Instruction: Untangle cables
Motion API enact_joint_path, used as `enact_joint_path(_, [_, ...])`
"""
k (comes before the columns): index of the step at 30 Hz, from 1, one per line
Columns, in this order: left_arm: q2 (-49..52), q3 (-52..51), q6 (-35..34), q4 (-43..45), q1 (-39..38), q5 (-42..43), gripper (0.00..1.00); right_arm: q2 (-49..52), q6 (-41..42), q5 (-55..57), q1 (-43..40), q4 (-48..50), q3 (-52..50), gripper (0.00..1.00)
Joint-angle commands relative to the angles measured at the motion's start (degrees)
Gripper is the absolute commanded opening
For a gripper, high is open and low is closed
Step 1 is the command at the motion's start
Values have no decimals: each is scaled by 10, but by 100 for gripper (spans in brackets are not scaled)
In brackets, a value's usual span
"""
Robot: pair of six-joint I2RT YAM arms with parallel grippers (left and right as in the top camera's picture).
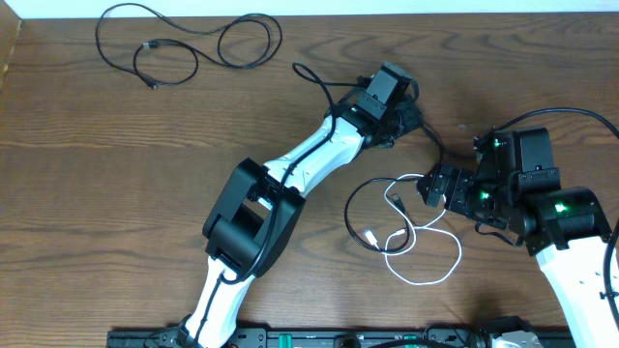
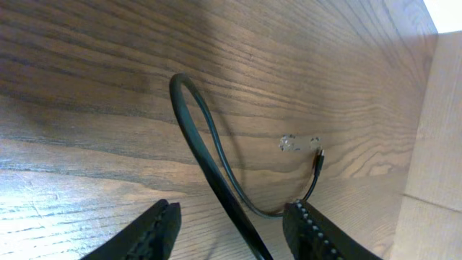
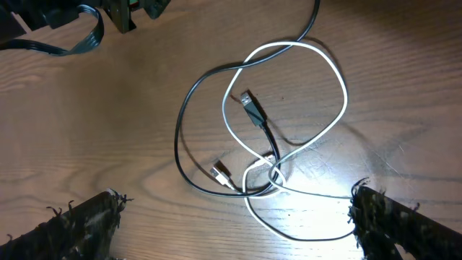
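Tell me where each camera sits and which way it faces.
Overhead: above the table, looking down; left arm and right arm show.
Left wrist: on its arm, looking past the left tool at a black cable loop.
Right wrist: looking down between the right tool fingers at the white cable tangle.
Shared: overhead and right wrist both show that tangle.

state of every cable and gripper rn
left gripper: open, straddling the near black cable, not clamped
right gripper: open, empty, above the tangle
near black cable: tangled with white cable
white cable: looped through near black cable
far black cable: loose, alone, untangled
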Motion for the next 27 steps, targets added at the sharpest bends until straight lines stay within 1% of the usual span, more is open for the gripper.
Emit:
enact_joint_path(1, [-5, 5, 0, 1, 0, -11, 46, -7, 6, -5, -2, 0, 1, 99])
enact_joint_path(5, [-5, 5, 33, -7, 0, -26, 42, -7, 6, -3, -2, 0, 1, 99])
enact_joint_path(7, [-5, 5, 33, -19, 0, -32, 38, -7, 6, -3, -2, 0, 1, 99])
enact_joint_path(12, [-5, 5, 33, -23, 0, -33, 37, -7, 6, -3, -2, 0, 1, 99])
enact_joint_path(18, [-5, 5, 33, -23, 0, -34, 22, -7, 6, -3, -2, 0, 1, 99])
enact_joint_path(19, [-5, 5, 33, -23, 1, -34, 19, -7, 6, -3, -2, 0, 1, 99])
enact_joint_path(20, [-5, 5, 33, -23, 1, -34, 11, -7, 6, -3, -2, 0, 1, 99])
enact_joint_path(21, [-5, 5, 33, -23, 1, -34, 8, -7, 6, -3, -2, 0, 1, 99])
enact_joint_path(22, [-5, 5, 36, -23, 1, -34, 8, -7, 6, -3, -2, 0, 1, 99])
enact_joint_path(25, [-15, 6, 80, -23, 2, -32, 7, -7, 6, -3, -2, -3, 1, 99])
enact_joint_path(27, [-32, 6, 125, -24, 4, -32, 7, -7, 6, -3, -2, -5, 1, 99])
